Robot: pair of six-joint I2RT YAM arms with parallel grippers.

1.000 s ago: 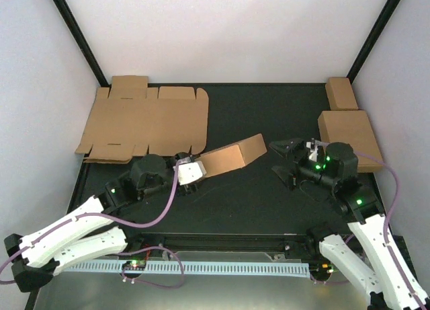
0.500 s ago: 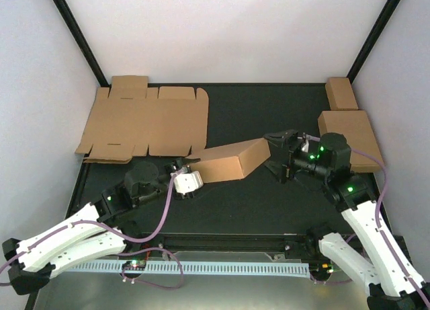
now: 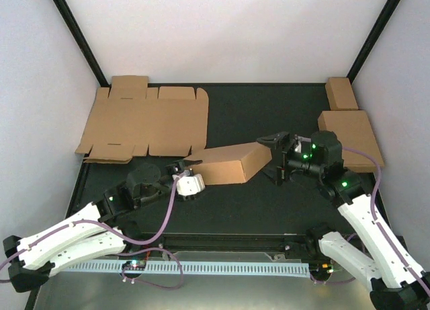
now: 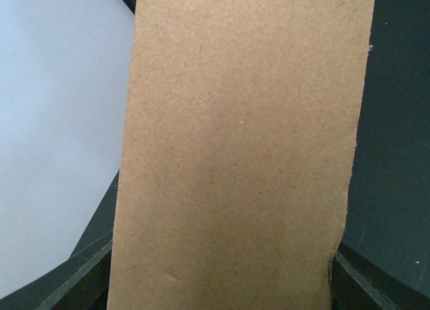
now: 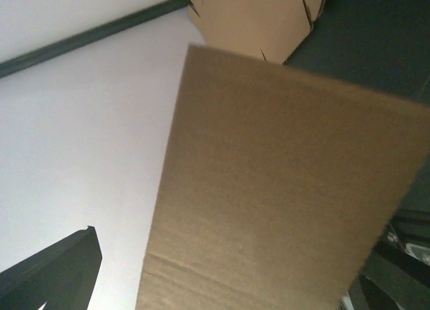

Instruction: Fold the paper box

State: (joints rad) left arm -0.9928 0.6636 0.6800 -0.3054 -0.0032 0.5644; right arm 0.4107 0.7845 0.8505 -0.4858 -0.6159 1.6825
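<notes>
We see the left gripper (image 3: 191,174) clamped on the left end of the paper box (image 3: 232,163), mid-surface (image 3: 242,115). Right gripper (image 3: 277,157) gapes wide at the box's right end, not clamping it. Flat cardboard sheet (image 3: 144,122) lies far left.

Matt brown cardboard, finely grainy, raw-cut edges: box (image 3: 228,164).
Same dull cardboard, smooth: sheets (image 3: 144,125), far left.
Matt black, even: table (image 3: 255,115).
White plastic, smooth, slight gloss: arm shells (image 3: 64,236), near.
Smooth purple sheath: cable (image 3: 164,212).
Slotted white plastic: duct (image 3: 222,266), near edge.
Matt white: walls (image 3: 222,34).
</notes>
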